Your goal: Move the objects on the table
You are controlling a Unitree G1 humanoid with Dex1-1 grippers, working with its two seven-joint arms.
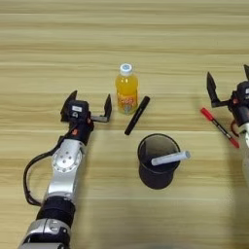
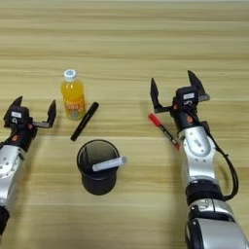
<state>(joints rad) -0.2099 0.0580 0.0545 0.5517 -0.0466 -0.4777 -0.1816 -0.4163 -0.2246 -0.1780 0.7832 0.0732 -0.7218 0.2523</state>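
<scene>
- The left claw (image 1: pixel 87 108) is gaping wide, holding nothing, just left of the orange-drink bottle (image 1: pixel 126 90) standing on the counter (image 1: pixel 58 44).
- The right claw (image 2: pixel 176 92) is spreading wide, well apart.

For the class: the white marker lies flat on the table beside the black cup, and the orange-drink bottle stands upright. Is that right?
Not quite. The left eye view shows the white marker resting in the black cup, leaning across its rim, not flat on the table. The orange-drink bottle does stand upright.
</scene>
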